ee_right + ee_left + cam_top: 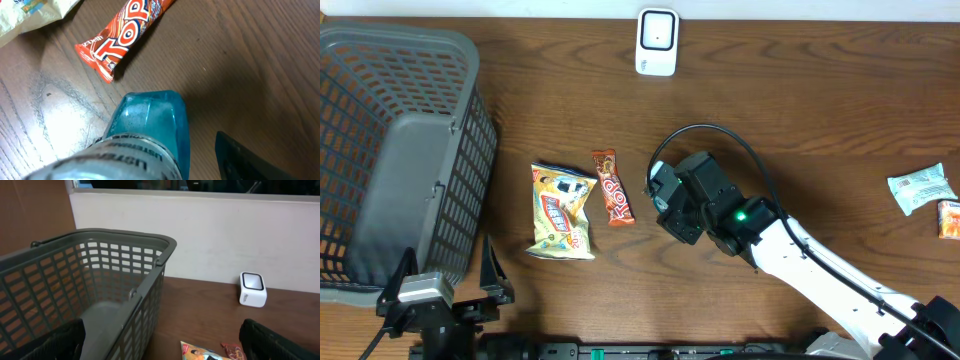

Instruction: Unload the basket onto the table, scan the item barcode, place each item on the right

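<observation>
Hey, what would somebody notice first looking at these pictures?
The big grey basket fills the left side of the table. Mid-table, the right gripper sits beside an orange candy bar and a yellow snack bag, with a blue bottle right at its fingers. A white scanner stands at the far edge.

Holds the left hand [445, 268] high at the near left edge, aimed away from the base, with both dark fingers [280, 340] spread wide into the bottom corners of its wrist view. Stretches the right arm [840, 275] in from the near right corner, its white link slanting toward the middle and ending in a black wrist [720, 215] with a small green light. Tilts the right hand [662, 195] downward and to the left. Shows only one dark finger [250, 160] at the lower right of that wrist view; cannot tell from it how wide the jaws stand.
</observation>
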Robot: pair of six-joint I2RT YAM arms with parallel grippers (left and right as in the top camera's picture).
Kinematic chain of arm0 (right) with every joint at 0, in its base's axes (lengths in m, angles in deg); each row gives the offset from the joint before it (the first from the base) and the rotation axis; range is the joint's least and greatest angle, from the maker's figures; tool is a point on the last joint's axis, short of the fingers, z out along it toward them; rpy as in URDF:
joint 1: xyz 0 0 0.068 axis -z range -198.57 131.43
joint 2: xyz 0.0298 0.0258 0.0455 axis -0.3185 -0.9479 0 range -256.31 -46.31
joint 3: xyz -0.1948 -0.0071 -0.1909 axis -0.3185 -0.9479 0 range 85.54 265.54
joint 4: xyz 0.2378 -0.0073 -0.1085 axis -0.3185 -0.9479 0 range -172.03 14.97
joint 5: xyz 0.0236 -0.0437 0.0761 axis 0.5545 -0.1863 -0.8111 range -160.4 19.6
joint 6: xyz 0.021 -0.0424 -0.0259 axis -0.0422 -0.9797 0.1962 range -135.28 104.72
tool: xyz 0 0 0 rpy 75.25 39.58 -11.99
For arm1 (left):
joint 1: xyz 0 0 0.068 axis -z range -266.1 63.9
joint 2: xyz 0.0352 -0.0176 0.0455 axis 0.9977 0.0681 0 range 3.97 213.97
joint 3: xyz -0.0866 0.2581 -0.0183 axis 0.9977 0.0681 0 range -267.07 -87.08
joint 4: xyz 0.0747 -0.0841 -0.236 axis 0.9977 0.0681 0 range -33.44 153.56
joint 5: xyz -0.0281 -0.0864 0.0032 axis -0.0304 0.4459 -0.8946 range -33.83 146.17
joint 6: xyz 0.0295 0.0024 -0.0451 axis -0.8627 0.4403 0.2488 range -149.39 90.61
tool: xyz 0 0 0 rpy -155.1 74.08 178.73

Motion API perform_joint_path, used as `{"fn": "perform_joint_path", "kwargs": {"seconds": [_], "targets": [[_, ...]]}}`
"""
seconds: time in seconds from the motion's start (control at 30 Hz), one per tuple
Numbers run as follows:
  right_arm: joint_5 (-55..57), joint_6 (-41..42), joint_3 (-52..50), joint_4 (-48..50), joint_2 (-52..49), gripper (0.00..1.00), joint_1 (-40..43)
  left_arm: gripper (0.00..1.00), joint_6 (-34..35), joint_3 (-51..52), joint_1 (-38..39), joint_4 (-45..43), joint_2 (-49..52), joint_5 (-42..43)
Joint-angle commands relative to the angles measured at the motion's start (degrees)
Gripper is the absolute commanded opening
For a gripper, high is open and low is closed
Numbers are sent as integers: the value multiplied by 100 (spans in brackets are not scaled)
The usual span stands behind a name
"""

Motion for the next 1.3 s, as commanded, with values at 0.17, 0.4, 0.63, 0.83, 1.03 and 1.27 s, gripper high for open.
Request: {"fn": "perform_joint_path", "kwargs": {"seconds": [0.17, 0.4, 0.63, 0.83, 1.03, 1.27], "targets": [[297, 28, 4, -81, 87, 63, 52, 98, 50, -11, 22, -24, -9, -72], [221, 280, 4, -81, 87, 65, 328, 98, 50, -11, 22, -24, -9, -72], [-225, 280, 4, -79, 87, 72, 557, 98, 48, -11, 22, -24, -9, -72], [-289, 280, 4, -79, 87, 73, 544, 98, 50, -11, 22, -22, -9, -72], [-894, 282, 96, -96, 247, 73, 546, 98, 48, -11, 22, -4, -9, -74], [-1182, 520, 286, -422, 1338, 99, 546, 98, 50, -11, 22, -2, -9, -74]]}}
